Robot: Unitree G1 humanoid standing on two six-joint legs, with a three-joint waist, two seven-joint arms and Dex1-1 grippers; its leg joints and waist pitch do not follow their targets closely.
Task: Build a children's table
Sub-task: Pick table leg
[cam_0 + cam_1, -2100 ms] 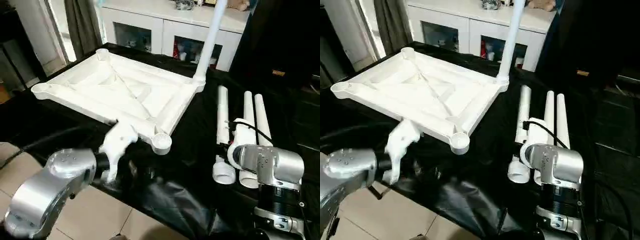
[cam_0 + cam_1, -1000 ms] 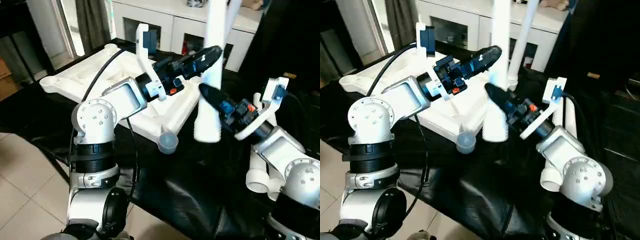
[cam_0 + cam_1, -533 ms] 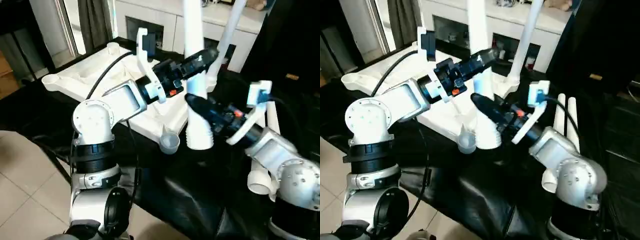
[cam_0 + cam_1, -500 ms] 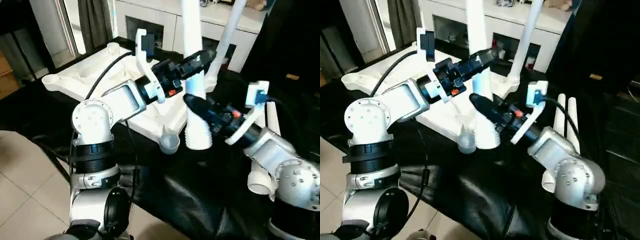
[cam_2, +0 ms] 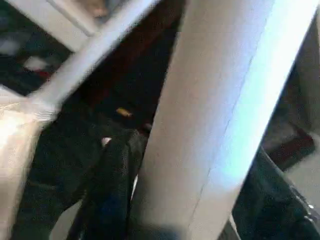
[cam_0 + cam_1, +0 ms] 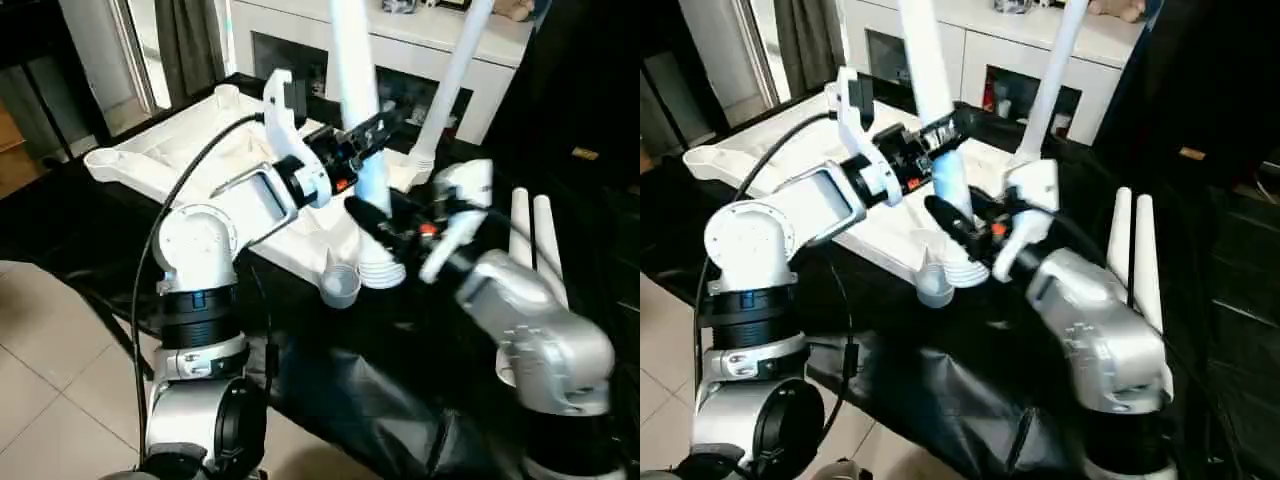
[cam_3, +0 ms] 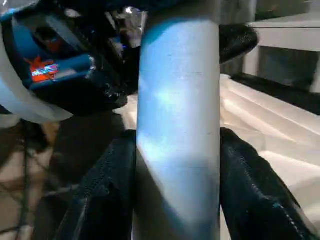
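Observation:
The white tabletop (image 6: pixel 190 165) lies underside up on a black cloth. One leg (image 6: pixel 455 80) stands in its far right corner socket. A second leg (image 6: pixel 352 80) is upright, its flared end (image 6: pixel 382 270) just beside the near right corner socket (image 6: pixel 340 285). My right gripper (image 6: pixel 372 212) is shut on this leg low down, with its fingers (image 7: pixel 107 190) on either side of the tube. My left gripper (image 6: pixel 365 135) reaches in from the left, higher up. Its fingers (image 7: pixel 235 37) lie against both sides of the same leg.
Two more legs (image 6: pixel 530 235) lie side by side on the black cloth (image 6: pixel 380 400) at the right. A white glass-door cabinet (image 6: pixel 300 50) stands behind the table. Tiled floor (image 6: pixel 50 400) shows at the near left, past the cloth's edge.
The held leg has been lifted off the cloth and moved left, and its flared end now sits by the near right socket. My left gripper's fingers have closed in on the leg. The right gripper has shut on it.

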